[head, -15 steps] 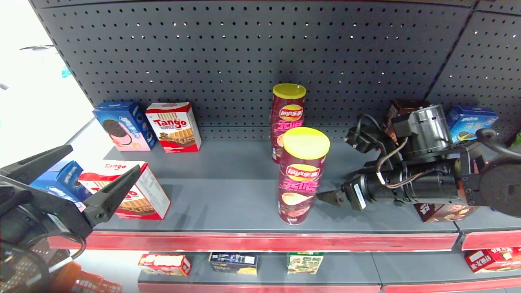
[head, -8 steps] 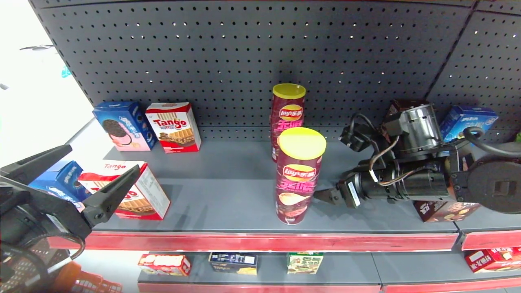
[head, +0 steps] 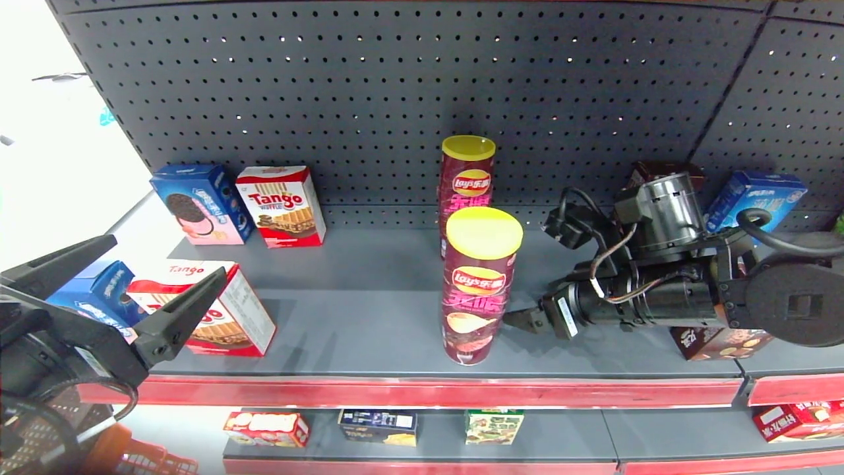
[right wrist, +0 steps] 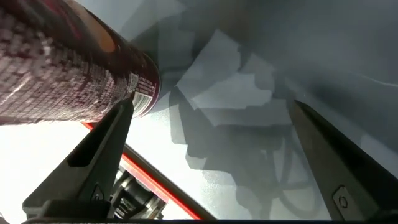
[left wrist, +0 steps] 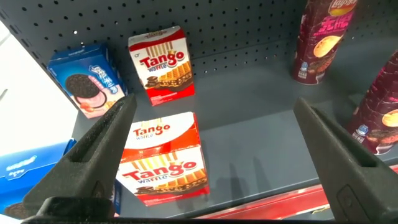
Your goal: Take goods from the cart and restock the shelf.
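at the far left of the grey metal shelf (head: 369,330), the left pincer (head: 168,257) hangs before the front edge, its two black fingers spread wide with nothing between them. just past it, near the front left corner, sit a blue cardboard cookie box (head: 99,287) and a red-and-white cardboard wafer box (head: 227,313). a second blue cookie box (head: 198,204) and a second wafer box (head: 282,206) stand at the back edge.

mid-shelf, the tall maroon cardboard chip can with a yellow plastic lid (head: 478,290) stands upright close to the front edge, directly ahead of a matching rear chip can (head: 465,178) by the pegboard. its printed wall looks smooth and undented, and the lid sits flat.

to its right the right pincer (head: 517,320) lies low over the shelf with its fingers parted wide, gripping nothing. one fingertip is at the can's base; touching or just beside, i cannot tell.

i judge this can placed and let go, so that item is done. what is left is to draw the right arm clear without nudging the can, then fetch more goods from the cart.
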### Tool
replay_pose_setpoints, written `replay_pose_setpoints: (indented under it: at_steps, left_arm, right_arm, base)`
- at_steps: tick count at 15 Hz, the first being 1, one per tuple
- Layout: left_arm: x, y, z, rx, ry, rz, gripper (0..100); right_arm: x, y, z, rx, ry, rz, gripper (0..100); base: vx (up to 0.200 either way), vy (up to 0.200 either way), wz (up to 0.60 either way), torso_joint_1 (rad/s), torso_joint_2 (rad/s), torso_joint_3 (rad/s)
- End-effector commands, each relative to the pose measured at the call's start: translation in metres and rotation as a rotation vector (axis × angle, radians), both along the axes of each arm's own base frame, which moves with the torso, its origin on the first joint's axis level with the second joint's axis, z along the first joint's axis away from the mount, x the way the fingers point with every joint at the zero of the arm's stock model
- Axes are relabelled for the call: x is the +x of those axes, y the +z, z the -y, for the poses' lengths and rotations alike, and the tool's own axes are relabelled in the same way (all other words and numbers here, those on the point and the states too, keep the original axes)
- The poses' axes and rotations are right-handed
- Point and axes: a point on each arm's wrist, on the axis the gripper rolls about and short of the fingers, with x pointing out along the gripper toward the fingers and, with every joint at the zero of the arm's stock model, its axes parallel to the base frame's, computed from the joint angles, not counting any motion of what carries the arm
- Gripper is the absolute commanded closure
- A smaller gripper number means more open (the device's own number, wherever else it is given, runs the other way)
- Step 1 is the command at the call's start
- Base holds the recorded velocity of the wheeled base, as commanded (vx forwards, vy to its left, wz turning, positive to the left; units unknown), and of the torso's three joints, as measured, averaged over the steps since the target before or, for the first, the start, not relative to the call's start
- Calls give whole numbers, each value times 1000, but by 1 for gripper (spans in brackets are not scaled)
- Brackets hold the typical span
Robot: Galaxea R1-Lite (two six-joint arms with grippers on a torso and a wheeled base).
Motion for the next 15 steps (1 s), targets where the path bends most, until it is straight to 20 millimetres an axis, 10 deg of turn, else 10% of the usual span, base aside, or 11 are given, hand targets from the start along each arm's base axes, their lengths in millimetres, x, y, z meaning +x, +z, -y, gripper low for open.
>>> replay_pose_setpoints:
  at_steps: [1,6,15]
  left_arm:
    - [0,0,0,1,1,-1,0]
    - [-15,-5,-7,-8,1,17,0]
    - [-69,-41,-33,27,-5,-35,0]
  right_arm:
    - [-1,1,0,1,2,1,0]
    - [-32,45,26,89,-24,138,0]
    - [-157,91,105,244,-178,480,0]
  base:
    - [0,0,0,0,0,0]
    - [0,0,0,0,0,0]
    - [0,0,0,0,0,0]
